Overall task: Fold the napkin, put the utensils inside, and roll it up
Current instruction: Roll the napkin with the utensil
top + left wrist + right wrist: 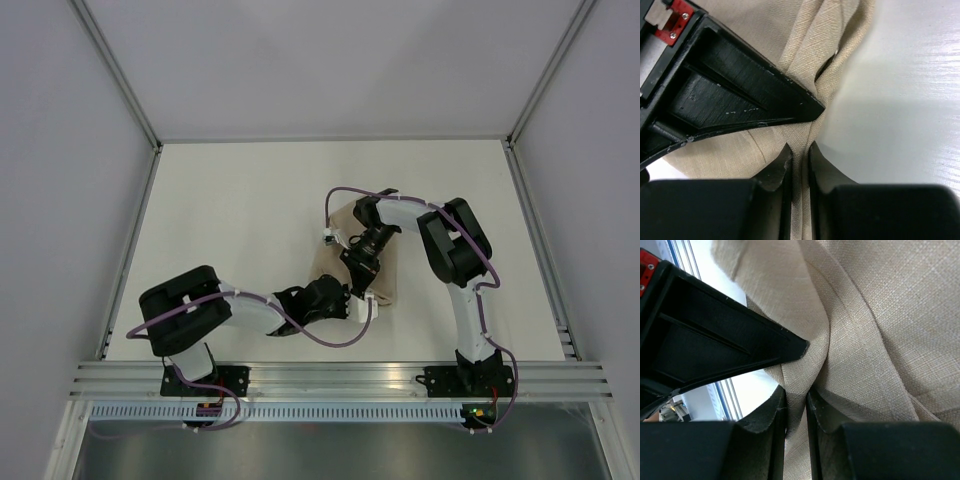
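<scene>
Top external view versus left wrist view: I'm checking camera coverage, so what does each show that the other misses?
Only the top external view shows the whole right arm and the full spread of the table. Only the left wrist view shows the left tool pinching a raised fold of the cloth, along with the fabric's weave and creases. Both views show the tan napkin, the white table and the left tool at the cloth's edge.

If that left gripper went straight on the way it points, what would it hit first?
The napkin: the left gripper is shut on a bunched fold of it, so going on would press into more cloth, probably then the table.
</scene>
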Controlling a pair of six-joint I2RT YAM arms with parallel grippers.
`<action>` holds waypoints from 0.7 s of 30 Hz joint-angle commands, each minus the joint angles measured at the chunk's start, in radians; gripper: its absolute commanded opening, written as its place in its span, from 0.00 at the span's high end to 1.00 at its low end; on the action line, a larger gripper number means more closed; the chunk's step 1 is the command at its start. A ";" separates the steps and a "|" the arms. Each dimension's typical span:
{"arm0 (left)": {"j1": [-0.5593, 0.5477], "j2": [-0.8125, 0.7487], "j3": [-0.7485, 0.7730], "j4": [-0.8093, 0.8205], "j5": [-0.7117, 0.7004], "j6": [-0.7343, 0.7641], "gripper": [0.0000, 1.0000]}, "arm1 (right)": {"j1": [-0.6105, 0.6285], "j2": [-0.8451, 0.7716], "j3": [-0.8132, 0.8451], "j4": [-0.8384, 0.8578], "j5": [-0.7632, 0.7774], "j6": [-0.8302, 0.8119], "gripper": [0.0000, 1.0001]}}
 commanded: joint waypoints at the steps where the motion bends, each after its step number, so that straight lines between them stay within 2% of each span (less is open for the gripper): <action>1: -0.004 0.039 0.044 -0.108 0.074 0.009 0.86 | -0.002 0.093 -0.052 0.123 0.230 -0.076 0.88; 4: 0.001 0.061 0.098 -0.202 0.116 -0.013 0.98 | -0.004 0.092 -0.055 0.126 0.227 -0.075 0.87; 7: 0.005 0.074 0.141 -0.274 0.166 -0.043 0.98 | -0.004 0.076 -0.058 0.131 0.224 -0.069 0.87; 10: 0.010 0.077 0.173 -0.322 0.217 -0.067 0.98 | -0.006 0.037 -0.077 0.152 0.221 -0.056 0.80; 17: 0.030 0.092 0.242 -0.414 0.327 -0.107 0.98 | -0.018 -0.098 -0.123 0.197 0.207 0.003 0.55; 21: 0.047 0.101 0.264 -0.447 0.370 -0.133 0.98 | -0.035 -0.170 -0.132 0.234 0.230 0.071 0.50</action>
